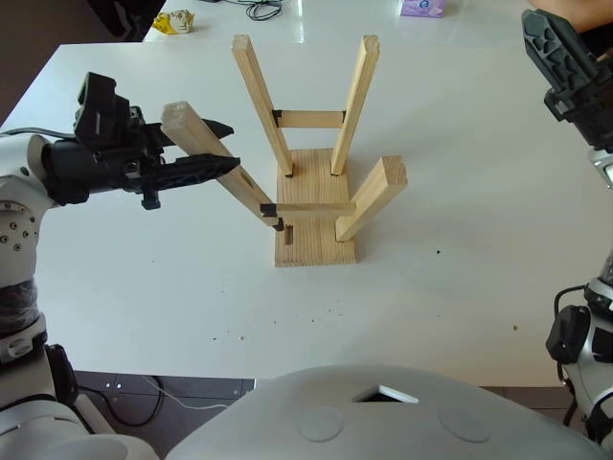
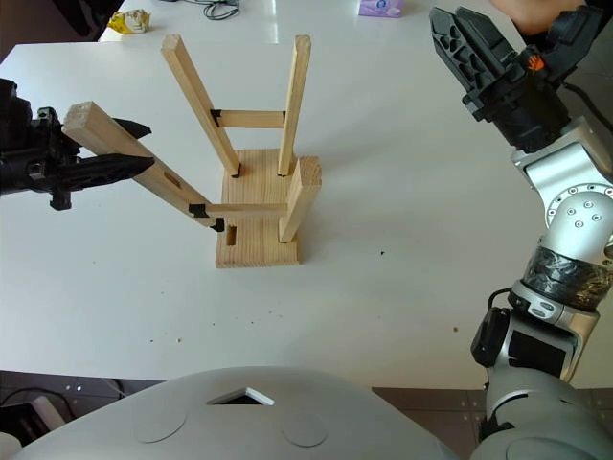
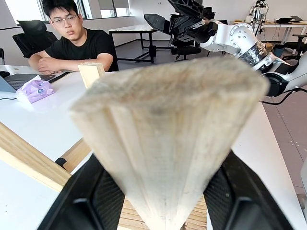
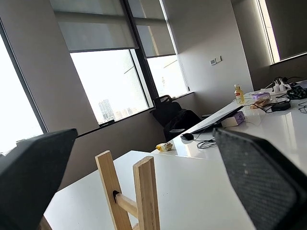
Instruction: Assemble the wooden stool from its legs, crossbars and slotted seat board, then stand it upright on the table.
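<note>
The stool stands upside down on the white table [image 1: 479, 201]. Its slotted seat board [image 1: 311, 247] lies flat. Two back legs [image 1: 261, 101] [image 1: 356, 96] stand in it, joined by a crossbar [image 1: 311, 119]. In front, a second crossbar [image 1: 311, 207] links a tilted right leg [image 1: 374, 196] to a left leg [image 1: 251, 190] that leans out to the left. My left gripper [image 1: 228, 146] is shut on that left leg near its upper end [image 3: 168, 134]. My right gripper [image 2: 469, 53] hangs open high above the table's right side, its fingers [image 4: 264, 177] wide apart with nothing between them.
A yellow wrapper [image 1: 174, 21], cables [image 1: 263, 10] and a purple packet [image 1: 421, 8] lie along the table's far edge. Bare table stretches in front of the stool and to its right.
</note>
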